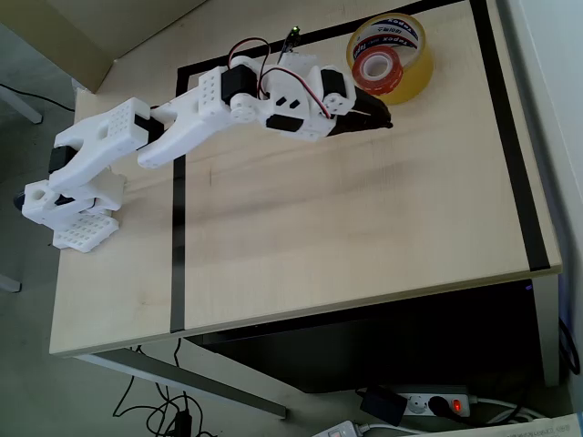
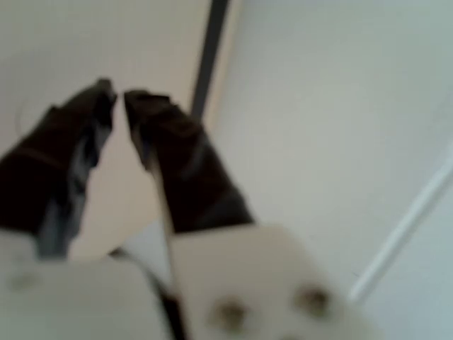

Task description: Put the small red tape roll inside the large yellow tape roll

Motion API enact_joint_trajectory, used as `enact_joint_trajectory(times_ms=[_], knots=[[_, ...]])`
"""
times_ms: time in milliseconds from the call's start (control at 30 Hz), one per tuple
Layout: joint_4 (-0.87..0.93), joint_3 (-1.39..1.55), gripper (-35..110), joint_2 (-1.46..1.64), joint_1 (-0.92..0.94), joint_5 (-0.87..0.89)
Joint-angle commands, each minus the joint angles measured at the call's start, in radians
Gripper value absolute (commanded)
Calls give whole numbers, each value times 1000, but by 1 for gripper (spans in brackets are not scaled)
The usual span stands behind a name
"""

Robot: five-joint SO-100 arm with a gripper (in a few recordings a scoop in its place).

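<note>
Hovering just beside the large yellow tape roll (image 1: pixel 390 56), the dark pincer (image 2: pixel 115 99) holds nothing, its tips together with no gap. The small red tape roll (image 1: pixel 376 66) lies on top of the yellow ring's rim, at the pincer's one o'clock.

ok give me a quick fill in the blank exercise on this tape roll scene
1. The small red tape roll sits ____ the large yellow tape roll.
2. In the overhead view, both rolls lie near the table's top ____ corner.
3. In the wrist view, the gripper holds ____ between its dark fingers.

Missing words: on top of; right; nothing
</note>
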Motion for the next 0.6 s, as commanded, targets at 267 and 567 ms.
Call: enact_joint_trajectory(times_ms=[267, 567], knots=[[-183, -5, 0, 43, -64, -49], [-250, -17, 0, 28, -78, -49]])
